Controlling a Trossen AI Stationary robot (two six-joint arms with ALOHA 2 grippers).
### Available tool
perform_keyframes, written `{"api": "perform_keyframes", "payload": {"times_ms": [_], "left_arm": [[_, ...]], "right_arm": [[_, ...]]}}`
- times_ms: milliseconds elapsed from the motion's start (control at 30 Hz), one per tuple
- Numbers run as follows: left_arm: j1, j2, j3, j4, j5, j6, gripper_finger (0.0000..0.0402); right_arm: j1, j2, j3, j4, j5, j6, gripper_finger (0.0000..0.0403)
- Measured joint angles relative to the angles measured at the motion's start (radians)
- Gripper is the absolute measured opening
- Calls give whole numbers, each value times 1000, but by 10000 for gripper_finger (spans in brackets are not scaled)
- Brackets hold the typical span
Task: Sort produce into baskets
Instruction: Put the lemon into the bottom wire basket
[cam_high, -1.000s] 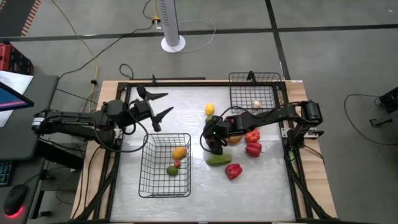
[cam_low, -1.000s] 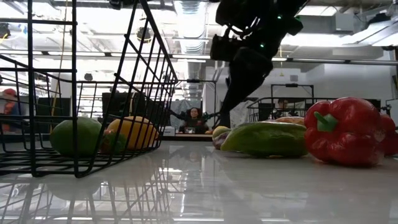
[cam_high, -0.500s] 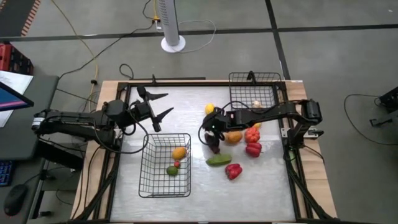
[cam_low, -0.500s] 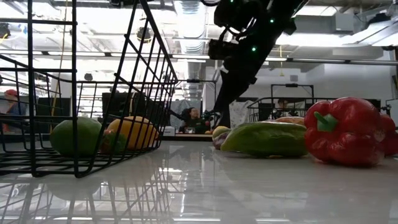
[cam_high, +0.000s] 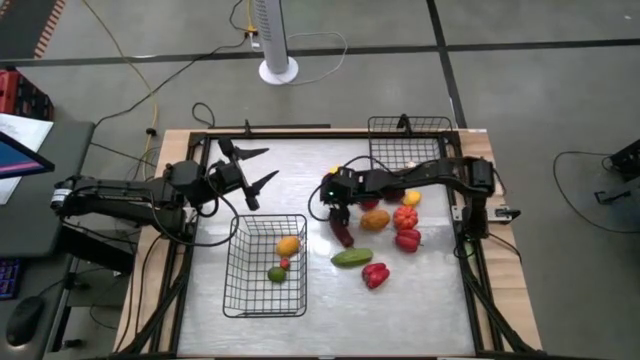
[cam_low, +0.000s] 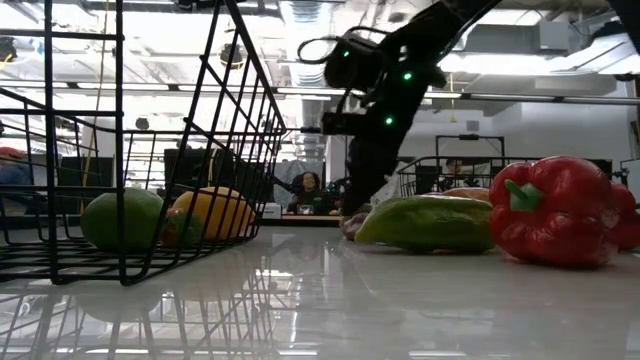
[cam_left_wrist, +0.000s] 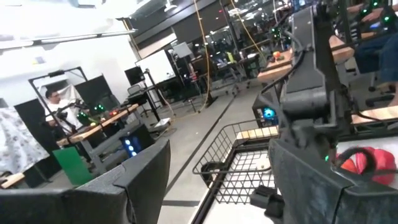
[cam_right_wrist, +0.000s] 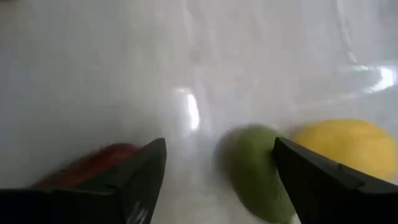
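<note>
My right gripper (cam_high: 336, 193) (cam_right_wrist: 219, 149) is open and hovers over the table's middle. A green lime (cam_right_wrist: 255, 169) lies between its fingers without being touched, a yellow lemon (cam_right_wrist: 348, 144) lies beside it, and a red piece (cam_right_wrist: 93, 167) lies by the other finger. A purple eggplant (cam_high: 343, 234), a green cucumber (cam_high: 351, 257), red peppers (cam_high: 375, 275) (cam_high: 407, 240) and an orange (cam_high: 375, 220) lie on the table nearer. My left gripper (cam_high: 268, 165) is open and empty, beyond the near basket (cam_high: 265, 265).
The near basket holds a yellow-orange fruit (cam_high: 288, 245), a lime (cam_high: 277, 273) and a small red piece. The far basket (cam_high: 400, 140) stands at the far right edge, and my right arm (cam_high: 440, 175) reaches across in front of it. Bare tabletop lies at the near right.
My right gripper has gone toward the table's far edge and a little left, away from the eggplant and orange and over the lime and lemon. The eggplant, which it covered before, now shows lying on the table.
</note>
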Motion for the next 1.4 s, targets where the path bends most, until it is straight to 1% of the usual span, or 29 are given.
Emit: {"api": "perform_keyframes", "payload": {"times_ms": [67,200,367,533,633,700,833,1000,1100,1200,1367,1400], "left_arm": [[0,0,0,-2,-11,0,258],[0,0,0,-8,-22,8,258],[0,0,0,-19,-22,8,258],[0,0,0,-25,-22,8,258],[0,0,0,-25,-24,8,258],[0,0,0,-25,-24,8,258],[0,0,0,-19,-26,8,258],[0,0,0,-16,-26,7,258],[0,0,0,-16,-26,8,258],[0,0,0,-23,-26,8,258],[0,0,0,-32,-65,10,258],[0,0,0,-35,-72,6,258]], "right_arm": [[-4,32,30,-31,53,-3,318],[-5,63,77,-55,57,-19,308],[-5,76,80,-86,62,-44,292],[-5,30,82,-93,78,-35,289],[-9,0,94,-155,85,25,288],[-17,-11,113,-195,109,38,288],[-31,-8,154,-246,170,-24,288],[-78,8,206,-233,155,-128,289],[-112,8,206,-207,159,-180,298],[-153,8,211,-230,153,-144,316],[-216,8,211,-243,2,-42,365],[-224,8,212,-241,-2,-16,376]]}}
